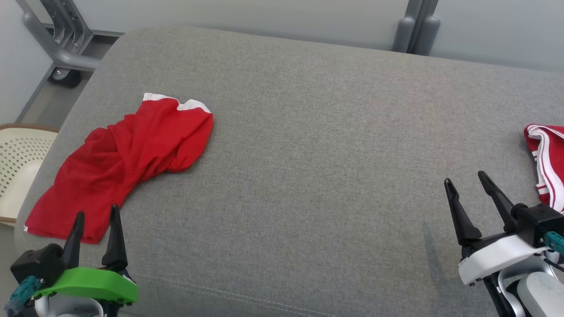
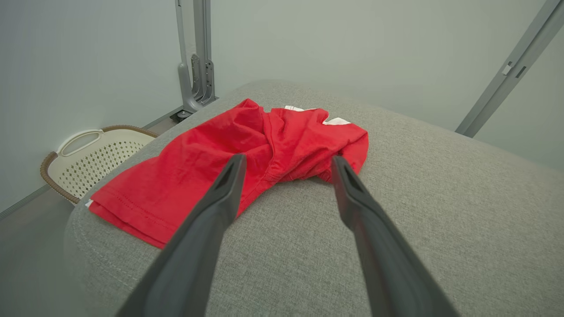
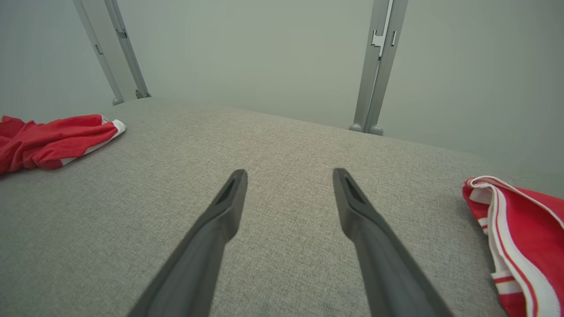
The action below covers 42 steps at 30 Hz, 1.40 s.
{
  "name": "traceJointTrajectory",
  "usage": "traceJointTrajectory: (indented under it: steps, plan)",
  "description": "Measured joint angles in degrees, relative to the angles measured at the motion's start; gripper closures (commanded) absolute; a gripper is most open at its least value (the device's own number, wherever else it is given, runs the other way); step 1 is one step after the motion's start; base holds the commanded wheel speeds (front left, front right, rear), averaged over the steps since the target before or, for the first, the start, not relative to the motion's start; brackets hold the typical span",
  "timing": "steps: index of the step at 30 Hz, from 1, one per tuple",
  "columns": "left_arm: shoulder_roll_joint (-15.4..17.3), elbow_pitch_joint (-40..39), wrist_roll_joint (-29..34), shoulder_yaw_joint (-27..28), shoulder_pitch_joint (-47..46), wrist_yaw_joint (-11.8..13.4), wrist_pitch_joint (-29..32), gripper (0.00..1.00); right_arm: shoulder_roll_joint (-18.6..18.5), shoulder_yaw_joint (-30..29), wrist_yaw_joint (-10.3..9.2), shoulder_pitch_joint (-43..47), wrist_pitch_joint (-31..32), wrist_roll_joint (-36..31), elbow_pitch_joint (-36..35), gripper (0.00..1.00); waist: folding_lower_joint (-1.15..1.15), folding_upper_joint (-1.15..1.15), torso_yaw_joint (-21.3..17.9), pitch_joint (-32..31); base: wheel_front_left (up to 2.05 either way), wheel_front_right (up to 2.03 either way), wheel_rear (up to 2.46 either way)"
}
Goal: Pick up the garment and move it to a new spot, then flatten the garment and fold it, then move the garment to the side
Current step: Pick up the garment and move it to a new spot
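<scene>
The red-and-white striped cloth [image 1: 548,160] runs off the head view's right edge, so its kind cannot be told. The perforated basket [image 1: 17,163] is cut by the left edge and partly hidden behind the grey cushion [image 1: 308,154]. The red garment [image 1: 119,163], perhaps a T-shirt, lies bunched, and its folds hide the lower layers.

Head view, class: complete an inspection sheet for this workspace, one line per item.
surface: grey fabric cushion, flat
job's things: red garment, crumpled, at the cushion's left end
clutter: red-and-white striped cloth at the right edge
claws: left claw open by the garment's near edge, holding nothing; right claw open over bare cushion
cables: teal plug at each wrist
surroundings: pale perforated basket on the floor to the left; grey frame posts behind
</scene>
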Motion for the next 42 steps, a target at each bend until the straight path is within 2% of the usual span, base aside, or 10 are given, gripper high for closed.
traceJointTrajectory:
  steps: [4,8,18,23,31,32,33,34,38,42]
  plan:
    - [-0.01,0.36,-0.01,-0.19,-1.05,0.04,0.23,0.0,-1.33,-0.22,0.0,-0.05,0.0,-0.35,-1.78,0.0,0.0,0.0,0.28,2.03,0.0,0.0,0.0]
    - [-0.08,1.37,-1.02,-0.15,-5.86,0.29,2.81,0.0,-2.61,-0.21,0.01,-0.14,0.38,-1.32,-3.26,0.0,0.0,0.0,0.36,4.58,0.0,0.0,0.0]
    - [-2.8,10.66,-7.11,2.29,-17.59,1.22,10.76,0.0,-6.09,-0.19,0.01,-0.18,3.58,-2.64,-7.68,0.0,0.0,0.0,0.2,11.84,0.0,0.0,0.0]
    - [-2.59,14.62,-7.75,3.27,-23.3,1.51,13.0,0.0,-8.72,-1.77,0.01,-1.36,4.9,-3.2,-10.82,0.0,0.01,0.0,-0.39,16.37,0.0,0.0,0.0]
    - [-2.36,18.62,-7.93,3.56,-29.31,1.52,15.07,0.0,-10.46,-5.78,0.01,-3.88,5.42,-3.54,-14.84,0.0,0.0,0.0,-1.65,22.47,0.0,0.0,0.0]
    - [-2.63,19.34,-8.01,3.47,-30.29,1.52,15.32,0.16,-10.47,-6.27,0.01,-4.03,5.41,-3.54,-14.97,0.0,0.0,0.0,-1.78,23.22,0.0,0.0,0.0]
    - [-3.02,19.83,-8.11,3.37,-31.1,1.52,15.37,0.69,-10.46,-6.67,0.01,-4.22,5.37,-3.54,-14.99,0.0,0.01,0.0,-1.9,23.95,0.0,0.0,0.0]
    - [-3.43,20.34,-8.34,3.23,-31.79,1.52,15.59,1.0,-10.42,-7.02,0.01,-4.55,5.22,-3.53,-14.96,0.0,0.01,0.0,-2.01,24.65,0.0,0.0,0.0]
    - [-3.63,21.15,-8.59,2.58,-33.7,1.42,15.72,1.0,-10.31,-7.6,0.01,-5.36,4.76,-3.52,-14.88,0.0,0.01,0.0,-2.22,26.33,0.0,0.0,0.0]
    - [-3.5,20.81,-8.13,1.72,-35.6,-0.57,14.54,1.0,-9.4,-7.72,0.01,-6.18,3.96,-3.49,-14.26,0.0,0.01,0.0,-2.27,27.15,0.0,0.0,0.0]
